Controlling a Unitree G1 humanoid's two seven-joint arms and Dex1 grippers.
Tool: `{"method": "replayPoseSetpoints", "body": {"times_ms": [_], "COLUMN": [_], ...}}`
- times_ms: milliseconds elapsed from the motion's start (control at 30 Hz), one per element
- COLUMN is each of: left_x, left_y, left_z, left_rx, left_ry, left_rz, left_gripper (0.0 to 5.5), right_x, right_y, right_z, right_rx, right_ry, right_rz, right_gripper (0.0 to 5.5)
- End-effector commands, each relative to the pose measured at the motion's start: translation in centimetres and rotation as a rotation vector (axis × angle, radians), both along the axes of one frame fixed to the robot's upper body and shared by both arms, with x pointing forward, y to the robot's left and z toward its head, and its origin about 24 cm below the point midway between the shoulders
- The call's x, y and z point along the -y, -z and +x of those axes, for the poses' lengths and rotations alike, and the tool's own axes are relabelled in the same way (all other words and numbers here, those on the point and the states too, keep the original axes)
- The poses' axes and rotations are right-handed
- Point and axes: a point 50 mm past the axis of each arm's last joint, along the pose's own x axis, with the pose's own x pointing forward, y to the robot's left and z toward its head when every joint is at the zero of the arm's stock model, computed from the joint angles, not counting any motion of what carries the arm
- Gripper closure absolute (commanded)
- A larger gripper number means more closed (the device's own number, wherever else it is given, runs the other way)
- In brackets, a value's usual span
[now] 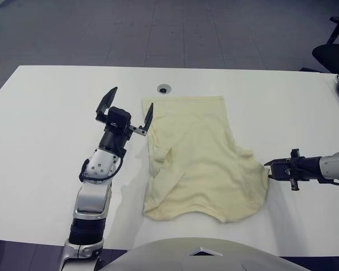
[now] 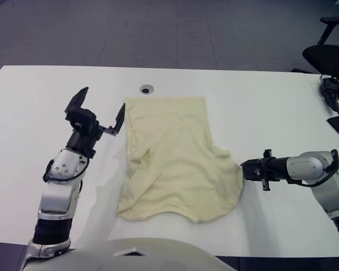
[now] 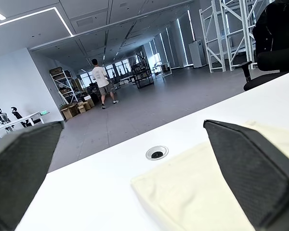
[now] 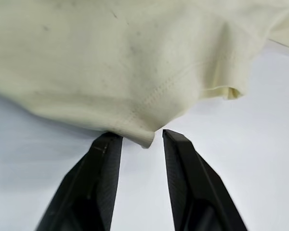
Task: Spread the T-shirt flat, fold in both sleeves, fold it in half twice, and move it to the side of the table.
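left gripper (image 1: 132, 97) jaws wide apart, beside T-shirt (image 1: 198, 164) | right gripper (image 4: 140, 138) jaws apart at shirt's edge

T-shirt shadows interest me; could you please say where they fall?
Left eye view: soft shading in creases of the T-shirt; right wrist view: a dim band on the table under its hem, ahead of the right pincer; left wrist view: bright ceiling strips.
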Motion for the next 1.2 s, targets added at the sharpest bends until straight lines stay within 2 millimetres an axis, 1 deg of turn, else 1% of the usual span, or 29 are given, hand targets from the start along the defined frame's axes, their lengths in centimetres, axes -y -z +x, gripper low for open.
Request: {"method": "replayPoseSetpoints", "body": {"times_ms": [33, 67, 167, 200, 333, 467, 667, 700, 733, 800, 967, 1033, 1200], "left_x": [-0.3, -0.3, -0.5, -0.5, -0.6, -0.7, -0.6, -0.6, -0.6, -0.6, -0.4, -0.3, 0.3], "left_y": [-0.3, -0.3, -0.1, 0.0, 0.1, 0.3, 0.6, 0.7, 0.8, 1.0, 1.1, 1.1, 1.6], "left_z": [0.3, 0.3, 0.5, 0.5, 0.6, 0.9, 1.4, 1.5, 1.7, 1.8, 2.1, 2.1, 2.3], "left_rx": [0.008, 0.008, -0.002, -0.005, -0.008, -0.016, -0.024, -0.027, -0.03, -0.032, -0.031, -0.031, -0.041], "left_ry": [-0.002, -0.001, -0.005, -0.006, -0.004, -0.001, 0.012, 0.016, 0.017, 0.017, 0.027, 0.028, 0.058], "left_rz": [0.017, 0.017, 0.024, 0.026, 0.026, 0.03, 0.035, 0.039, 0.043, 0.048, 0.053, 0.052, 0.063], "left_gripper": [0.1, 0.1, 0.1, 0.1, 0.1, 0.1, 0.1, 0.1, 0.1, 0.1, 0.1, 0.1, 0.1], "right_x": [0.2, 0.2, 0.1, 0.1, 0.0, -0.2, -0.7, -1.0, -1.7, -2.7, -4.4, -5.4, -7.3], "right_y": [0.7, 0.7, 0.6, 0.6, 0.5, 0.0, -1.9, -2.3, -2.8, -3.6, -4.7, -5.1, -4.3], "right_z": [-0.6, -0.6, -0.7, -0.7, -0.9, -1.0, -1.3, -1.4, -1.6, -1.7, -0.6, 0.1, 0.8], "right_rx": [-0.048, -0.049, -0.053, -0.053, -0.053, -0.037, 0.017, 0.018, 0.005, -0.006, 0.061, 0.08, 0.068], "right_ry": [0.006, 0.005, 0.001, 0.001, -0.003, -0.008, -0.024, -0.029, -0.033, -0.058, -0.105, -0.118, -0.173], "right_rz": [-0.003, -0.004, -0.004, -0.001, 0.003, 0.014, 0.047, 0.075, 0.147, 0.231, 0.297, 0.349, 0.358], "right_gripper": [4.67, 4.78, 5.4, 5.49, 5.49, 5.49, 5.49, 5.49, 5.49, 5.49, 5.49, 5.49, 5.49]}}
